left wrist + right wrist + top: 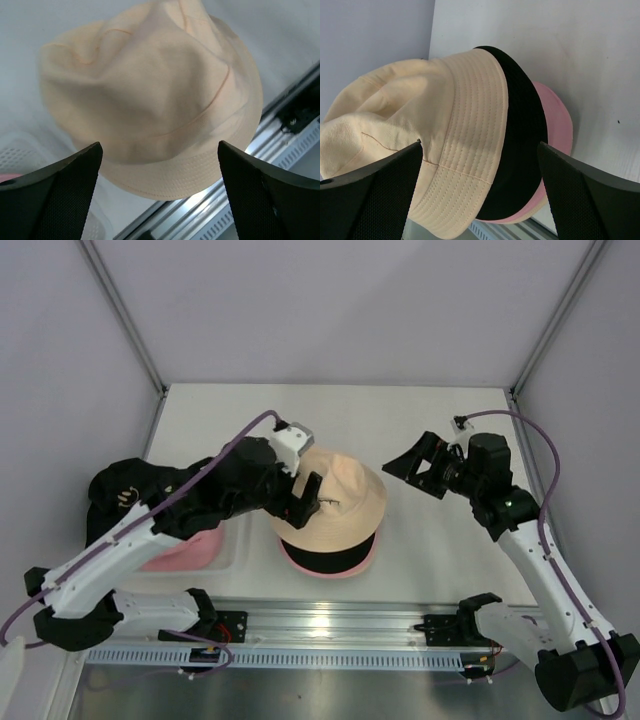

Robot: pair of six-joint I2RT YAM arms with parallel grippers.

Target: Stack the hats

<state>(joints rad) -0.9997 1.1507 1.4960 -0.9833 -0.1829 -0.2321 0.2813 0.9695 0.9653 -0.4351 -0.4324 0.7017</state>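
A cream-beige hat (340,495) tops a stack at the table's middle, over a black hat (322,559) and a pink hat (368,562). Another black hat (125,490) and another pink hat (185,550) lie at the left. My left gripper (303,498) is open and empty at the cream hat's left side; its wrist view shows the cream hat (150,100) just beyond the fingers (60,195). My right gripper (405,465) is open and empty, right of the stack. Its wrist view shows the cream hat (420,130), black hat (520,130) and pink hat (557,125) layered.
A white mesh tray (228,545) holds the left pink hat. A metal rail (330,625) runs along the near table edge, also in the left wrist view (300,125). Enclosure walls and posts stand at the back and both sides.
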